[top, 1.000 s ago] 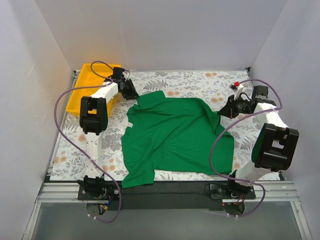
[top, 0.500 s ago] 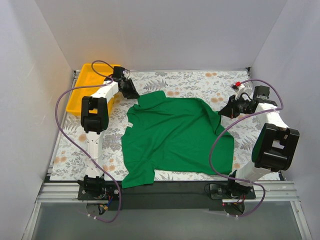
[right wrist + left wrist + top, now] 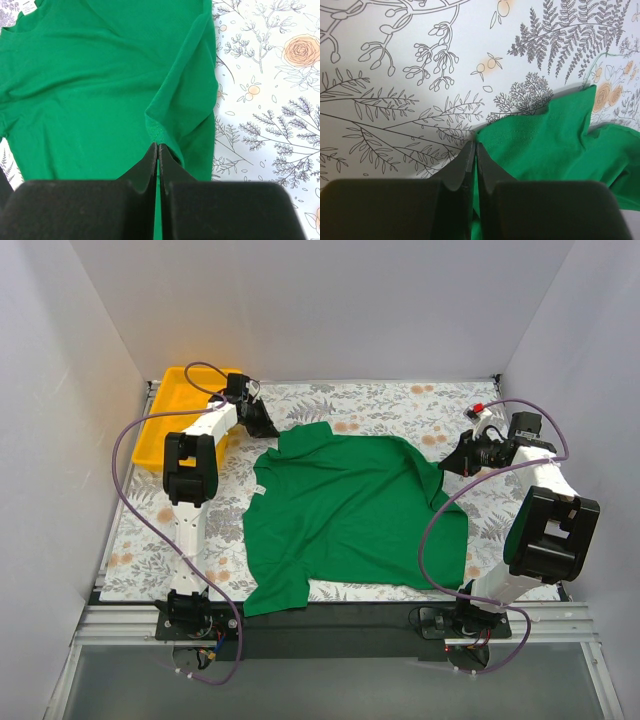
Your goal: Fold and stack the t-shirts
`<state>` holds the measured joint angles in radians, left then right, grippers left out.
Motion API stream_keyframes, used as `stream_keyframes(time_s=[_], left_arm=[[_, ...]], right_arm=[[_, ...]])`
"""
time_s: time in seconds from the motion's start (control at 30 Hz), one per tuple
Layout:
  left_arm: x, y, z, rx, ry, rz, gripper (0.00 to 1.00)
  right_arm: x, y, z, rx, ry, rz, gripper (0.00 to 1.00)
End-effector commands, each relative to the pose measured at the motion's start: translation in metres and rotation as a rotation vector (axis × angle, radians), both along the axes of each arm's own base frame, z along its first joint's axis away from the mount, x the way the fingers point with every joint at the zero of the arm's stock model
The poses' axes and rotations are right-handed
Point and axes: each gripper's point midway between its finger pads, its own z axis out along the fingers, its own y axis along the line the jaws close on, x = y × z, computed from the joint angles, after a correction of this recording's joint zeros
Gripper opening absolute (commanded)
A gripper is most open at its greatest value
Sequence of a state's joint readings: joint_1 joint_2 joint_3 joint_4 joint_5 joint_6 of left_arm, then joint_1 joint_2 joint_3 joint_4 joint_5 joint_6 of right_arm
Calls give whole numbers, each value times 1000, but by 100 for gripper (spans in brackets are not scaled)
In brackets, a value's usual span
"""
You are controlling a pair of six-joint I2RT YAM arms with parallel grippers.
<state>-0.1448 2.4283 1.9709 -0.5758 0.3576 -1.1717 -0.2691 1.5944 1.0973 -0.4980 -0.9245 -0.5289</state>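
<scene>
Near edge of desk (image 3: 400, 400): the shirt (image 3: 350, 520) lies spread out and unfolded, its near side almost at the front rail. The white neck label (image 3: 258, 488) is on its left side. It's the only garment I see, so there is nothing stacked yet.

Mid-right: my right fingers (image 3: 150, 155) are pressed together on a raised ridge of green cloth at the shirt's far-right corner. Wrist view shows cloth running up into the tips, so I read that as a pinch. No change there over the last second.

Far-left: this is what changed. My left fingers (image 3: 467, 155) were part open a second ago and are now shut. They sit on the shirt's far-left corner, probably a sleeve edge. The green edge meets the tips and shows again lower down between them, so likely pinched, though only a thin bite.

Arms barely moved, and the shirt outline is the same as before.

My read: both far corners are gripped, so the first fold can start. Risk is the left pinch slipping off on the lift.

Far-left corner: yellow tray (image 3: 170, 425), just behind my left arm.
</scene>
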Motion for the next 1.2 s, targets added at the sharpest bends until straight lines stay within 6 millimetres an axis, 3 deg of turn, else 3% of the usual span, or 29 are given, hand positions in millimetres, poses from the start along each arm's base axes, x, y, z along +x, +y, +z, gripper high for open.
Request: stream_keyframes(time_s=[0.0, 0.1, 0.2, 0.23, 0.3, 0.33, 0.43, 0.6, 0.67, 0.7, 0.77, 0.87, 0.9, 0.93, 0.97, 1.0, 1.17], left_arm=[[-23, 2, -35, 29, 119, -12, 0], [-15, 0, -24, 18, 79, -12, 0], [-5, -5, 0, -13, -4, -20, 0], [-1, -7, 20, -26, -51, -25, 0], [6, -9, 41, -48, -123, -21, 0], [10, -8, 62, -57, -171, -17, 0], [16, -9, 97, -68, -251, -8, 0], [13, -10, 139, -87, -356, -27, 0], [7, -11, 144, -91, -369, -44, 0], [6, -10, 155, -93, -397, -44, 0], [0, -9, 157, -92, -405, -53, 0], [-7, -7, 174, -79, -458, -67, 0], [-11, -7, 193, -80, -502, -72, 0], [-14, -5, 198, -77, -517, -73, 0], [-21, -4, 195, -72, -515, -77, 0], [-28, -4, 217, -78, -568, -81, 0], [-63, 1, 251, -84, -662, -88, 0]], right_arm=[[0, 2, 8, 22, -23, 17, 1], [0, 2, 8, 23, -25, 18, 1], [0, 2, 8, 25, -27, 20, 1], [0, 1, 8, 26, -27, 19, 1], [-1, 2, 9, 27, -28, 21, 1], [-1, 2, 10, 28, -29, 19, 1], [-2, 2, 11, 35, -36, 23, 1], [-3, 1, 17, 40, -57, 25, 1], [-4, 1, 20, 46, -67, 27, 1], [-4, -1, 21, 47, -70, 23, 1], [-6, 0, 28, 58, -91, 29, 1], [-8, 1, 44, 64, -138, 31, 1], [-9, 1, 49, 65, -149, 32, 1], [-12, 2, 57, 59, -173, 33, 1], [-14, 2, 60, 55, -186, 34, 1], [-15, 2, 63, 48, -194, 32, 1], [-26, -4, 77, -54, -264, -5, 1]])
